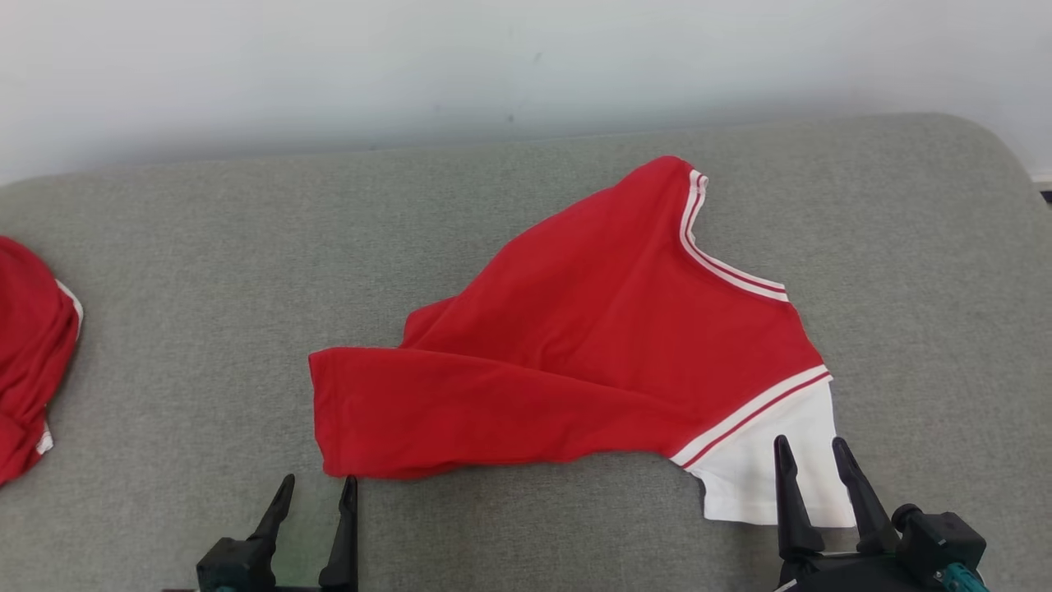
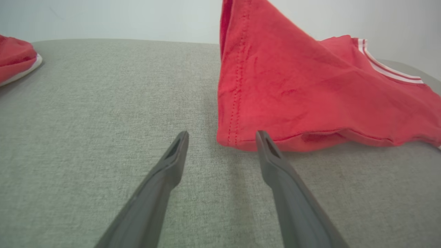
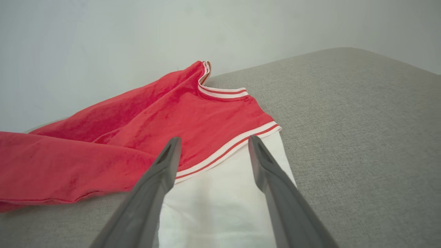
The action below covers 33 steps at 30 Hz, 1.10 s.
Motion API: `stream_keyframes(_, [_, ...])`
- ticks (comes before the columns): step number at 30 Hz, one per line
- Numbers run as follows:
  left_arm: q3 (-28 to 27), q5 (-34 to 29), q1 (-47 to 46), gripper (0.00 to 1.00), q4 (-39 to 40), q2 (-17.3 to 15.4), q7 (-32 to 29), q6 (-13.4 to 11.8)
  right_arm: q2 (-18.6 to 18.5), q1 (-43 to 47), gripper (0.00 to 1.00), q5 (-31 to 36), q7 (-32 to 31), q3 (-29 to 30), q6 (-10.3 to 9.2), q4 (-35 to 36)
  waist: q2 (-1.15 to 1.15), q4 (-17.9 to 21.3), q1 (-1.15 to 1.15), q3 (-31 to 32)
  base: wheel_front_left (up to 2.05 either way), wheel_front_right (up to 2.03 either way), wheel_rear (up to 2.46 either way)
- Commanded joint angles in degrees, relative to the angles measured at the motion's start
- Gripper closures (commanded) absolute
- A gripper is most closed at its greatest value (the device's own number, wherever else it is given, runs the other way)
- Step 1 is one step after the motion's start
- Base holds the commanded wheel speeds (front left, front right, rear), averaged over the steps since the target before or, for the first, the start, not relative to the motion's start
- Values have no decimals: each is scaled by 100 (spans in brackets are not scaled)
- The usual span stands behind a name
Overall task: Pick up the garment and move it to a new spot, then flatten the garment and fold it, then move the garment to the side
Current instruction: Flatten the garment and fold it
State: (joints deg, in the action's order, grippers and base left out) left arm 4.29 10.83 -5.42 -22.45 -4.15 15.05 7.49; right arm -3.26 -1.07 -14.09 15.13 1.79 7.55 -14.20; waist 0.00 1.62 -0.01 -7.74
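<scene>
Nearest, the left gripper point(image 1: 319, 478) is held low with its two dark fingers parted and empty, the tips just short of the hem corner of the red cotton garment with white striped trim point(image 1: 592, 353). The right gripper point(image 1: 809, 441) is likewise spread and empty, poised over the garment's white sleeve point(image 1: 740, 477). The garment is laid on the grey woven cushion surface point(image 1: 205, 288), partly doubled over and rumpled. Placing seems done, while flattening, folding and shifting aside are judged outstanding. Farther left, another bundled red garment point(image 1: 29, 353) is seen.
</scene>
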Motion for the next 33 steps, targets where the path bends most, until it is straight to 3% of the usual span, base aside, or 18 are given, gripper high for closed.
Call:
stream_keyframes(1, [-11, 62, -112, 0, -78, -16, 19, -9, -21, 48, 0, -11, 1, -7, -13, -2, 0, 71, 1, -12, 0, 0, 0])
stream_keyframes(5, [17, 168, -269, 0, -365, -38, 19, -8, -36, 49, 0, -22, 1, -14, -13, -21, 0, 182, 1, -8, 0, 0, 0])
stream_keyframes(6, [50, 211, -322, 27, -425, -35, 19, -8, -43, 60, 0, -27, 1, -5, -13, -19, 0, 194, 1, -8, 0, 0, 0])
stream_keyframes(8, [144, 333, -393, 100, -543, -28, 19, -9, -45, 84, 0, -31, 1, 13, -13, -10, 0, 203, 1, 0, 0, 0, 0])
stream_keyframes(14, [424, 454, -282, 100, -396, -52, 19, -8, -29, 228, 0, 14, 1, 119, -14, 8, 0, 76, 1, 145, 0, 0, 0])
stream_keyframes(24, [676, 403, 655, 100, 736, -125, 19, -9, -6, 359, 0, -48, 2, 219, -14, 44, 0, -372, 1, 298, 0, 0, 0])
stream_keyframes(33, [820, 579, 1317, 100, 1047, -216, 19, -9, 1, 381, 0, -60, 1, 277, -14, 27, 0, -454, 1, 336, 0, 0, 0])
